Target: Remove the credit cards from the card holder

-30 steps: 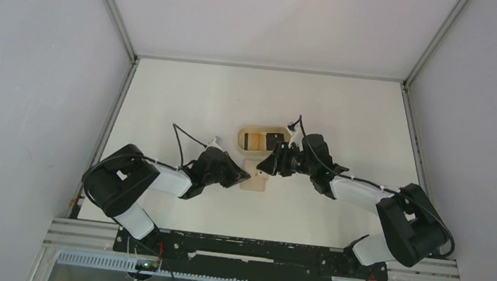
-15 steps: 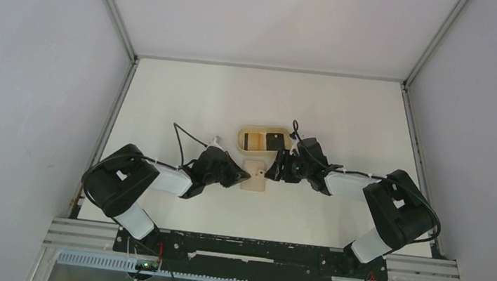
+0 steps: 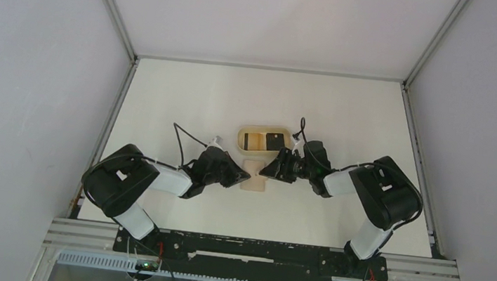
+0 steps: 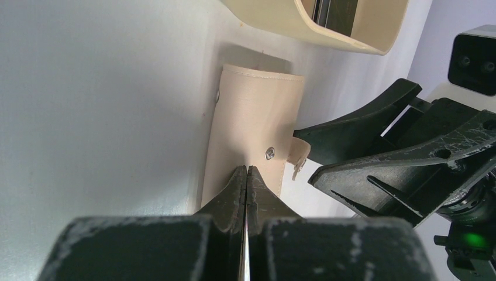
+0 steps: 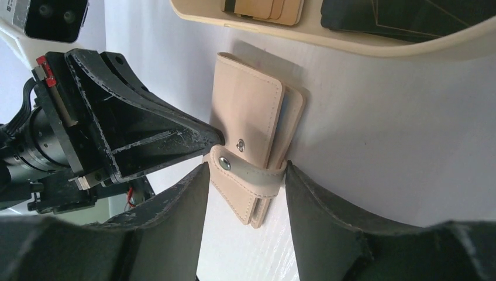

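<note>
At the middle of the tabletop (image 3: 188, 91), the folded card holder (image 5: 248, 111) is laid flat, just near of the oval tray (image 4: 275, 14). In that tray a tan card holder (image 5: 263, 6) is seen at left and a black one at right. The left gripper (image 4: 247, 175) is shut tight, its tips pressed on the holder beside the snap (image 4: 269, 153). The right gripper (image 5: 244, 172) is held open astride the closing tab (image 5: 260, 175); contact with it cannot be made out.
</note>
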Robot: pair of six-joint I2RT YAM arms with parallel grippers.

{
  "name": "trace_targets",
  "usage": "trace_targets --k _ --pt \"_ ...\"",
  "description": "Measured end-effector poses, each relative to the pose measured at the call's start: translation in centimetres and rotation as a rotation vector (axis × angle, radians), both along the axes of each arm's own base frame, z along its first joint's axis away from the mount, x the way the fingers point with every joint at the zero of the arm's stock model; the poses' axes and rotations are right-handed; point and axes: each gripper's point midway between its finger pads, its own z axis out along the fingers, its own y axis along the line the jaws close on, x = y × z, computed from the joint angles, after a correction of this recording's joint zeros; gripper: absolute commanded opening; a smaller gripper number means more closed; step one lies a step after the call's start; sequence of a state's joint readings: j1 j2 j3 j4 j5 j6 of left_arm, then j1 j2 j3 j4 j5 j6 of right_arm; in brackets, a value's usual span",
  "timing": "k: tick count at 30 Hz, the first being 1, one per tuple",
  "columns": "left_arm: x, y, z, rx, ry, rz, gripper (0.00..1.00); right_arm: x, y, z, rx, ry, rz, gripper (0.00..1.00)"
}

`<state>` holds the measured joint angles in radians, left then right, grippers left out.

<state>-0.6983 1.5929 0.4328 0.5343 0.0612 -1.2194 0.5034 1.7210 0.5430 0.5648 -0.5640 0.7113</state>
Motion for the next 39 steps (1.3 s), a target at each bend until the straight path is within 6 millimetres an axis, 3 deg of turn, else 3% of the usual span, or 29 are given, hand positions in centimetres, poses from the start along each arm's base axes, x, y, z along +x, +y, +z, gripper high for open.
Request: trace_targets --k 6,21,28,39 --pt "0.0 0.0 0.0 0.0 0.0 0.0 0.0 -0.2 0.1 -0.2 0.013 0.017 0.002 0.5" --pt "0.0 0.0 0.0 0.001 0.0 0.002 0.0 -0.1 0.4 -0.5 0.031 0.026 0.0 0.5" --pt "0.1 0.1 0.0 0.003 -0.003 0.006 0.0 0.4 0.6 -0.7 0.021 0.035 -0.004 0.43" --pt "0.2 0.1 0.0 0.004 -0.005 0.009 0.0 1.3 1.3 -0.7 -0.007 0.043 -0.009 0.46"
